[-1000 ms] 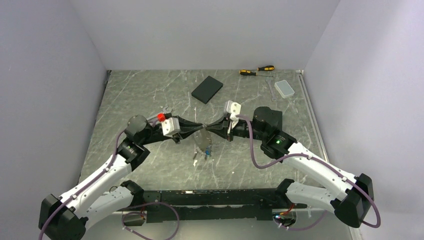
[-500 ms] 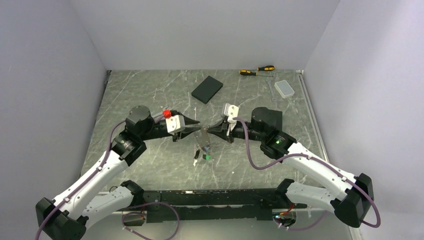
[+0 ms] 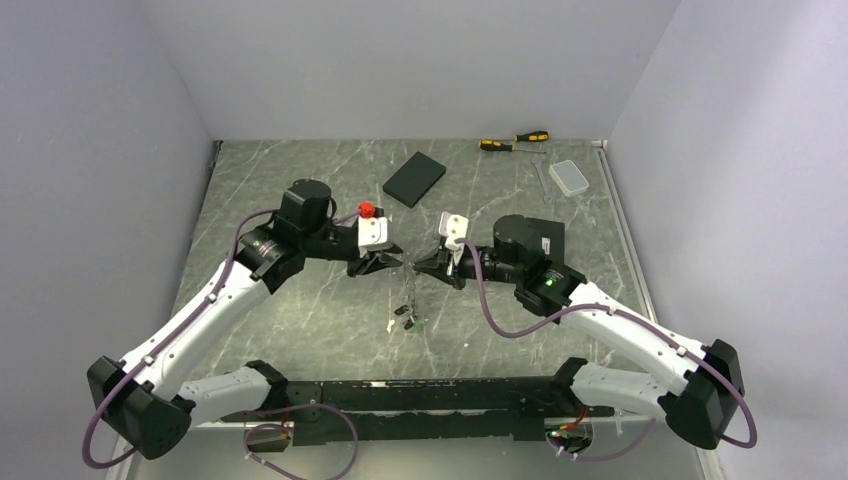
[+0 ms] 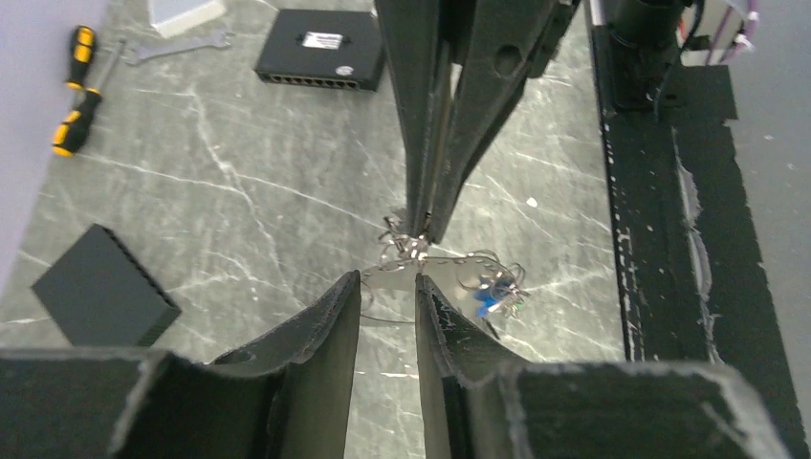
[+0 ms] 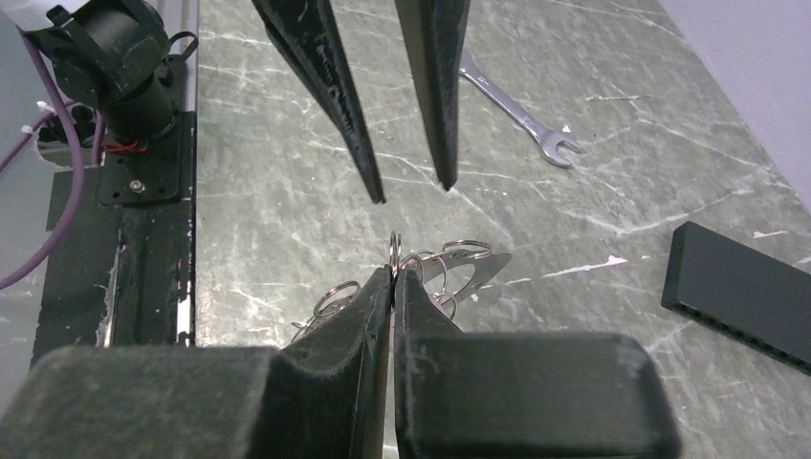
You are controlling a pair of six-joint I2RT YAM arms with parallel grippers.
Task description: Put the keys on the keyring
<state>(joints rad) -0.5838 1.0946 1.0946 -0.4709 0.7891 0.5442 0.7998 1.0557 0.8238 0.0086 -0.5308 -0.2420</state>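
Above the middle of the tabletop (image 3: 300, 180), nearer the arms than the black box (image 3: 413, 178):

- Keyring (image 5: 393, 245). It is seen edge-on and hangs off the surface, its upper rim nipped in the right claw (image 5: 393, 279), which is pressed closed on the wire.
- Keys (image 4: 493, 287). They dangle in a cluster just beside and below the keyring. A blue head shows, and some smaller split rings sit among them. From these views I cannot tell which keys are already threaded on.
- Left claw (image 5: 411, 191). Its fingers stand parted and grip nothing, with the tips just short of the keyring and facing the right claw.

Change: a second ago both claws met on the keyring, higher up. Since then the left claw has let go, spread its fingers and swung around. The right claw has lowered the ring, and the keys still hang clear of the surface.

Reading: the ring is now carried by one claw alone. The left claw is probably free to re-grip or to fetch a key. The single narrow pinch may let the ring twist.
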